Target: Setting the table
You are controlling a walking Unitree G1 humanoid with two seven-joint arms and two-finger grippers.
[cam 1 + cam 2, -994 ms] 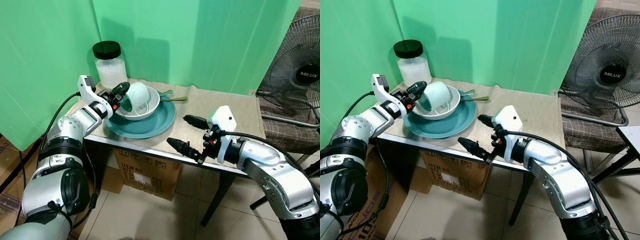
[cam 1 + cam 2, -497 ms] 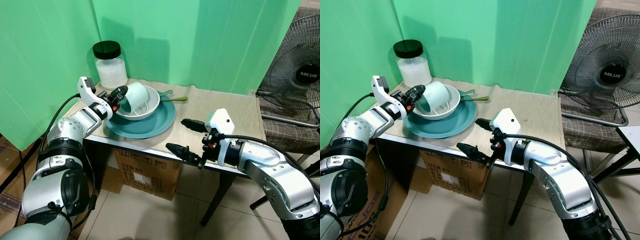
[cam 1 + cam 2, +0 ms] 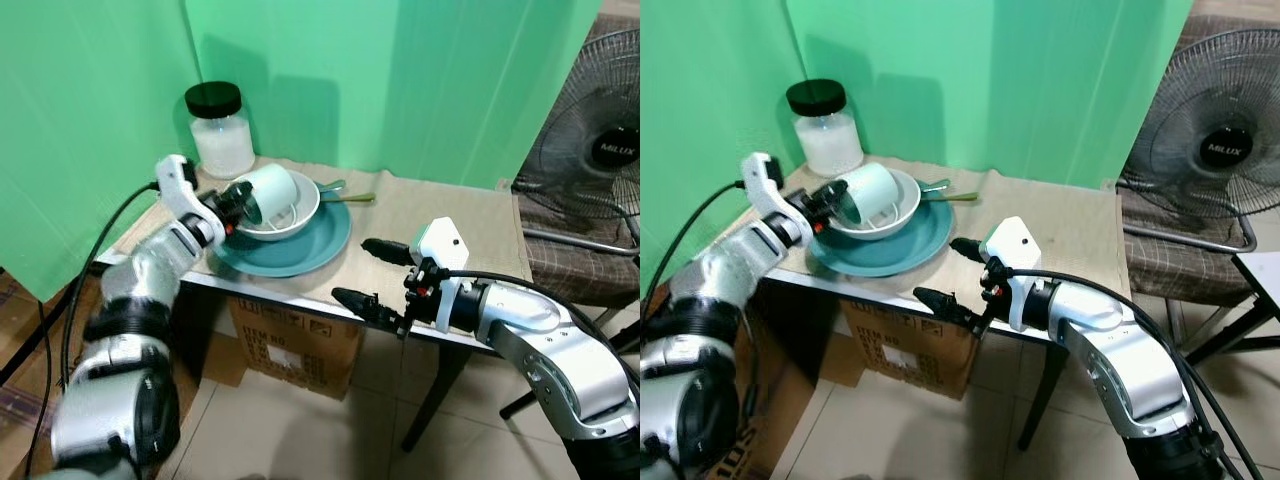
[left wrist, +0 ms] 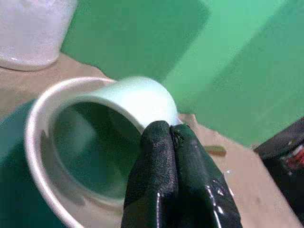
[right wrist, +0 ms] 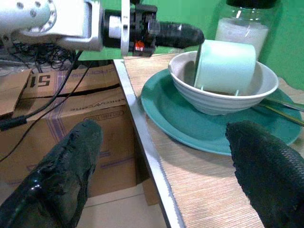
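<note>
Left hand (image 3: 238, 197) clenched empty beside the cup (image 3: 270, 191) rim; grip and lift it straight from the bowl (image 3: 290, 212). Right hand (image 3: 372, 275) released.

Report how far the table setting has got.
Early stage. Done: nothing is laid out yet; the white bowl still sits stacked on the teal plate, utensils behind it. In hand: nothing; the left hand is closed beside the rim of the mint cup, tilted in the bowl. Left: placing cup, bowl, plate and utensils. The right hand waits open at the table edge.
</note>
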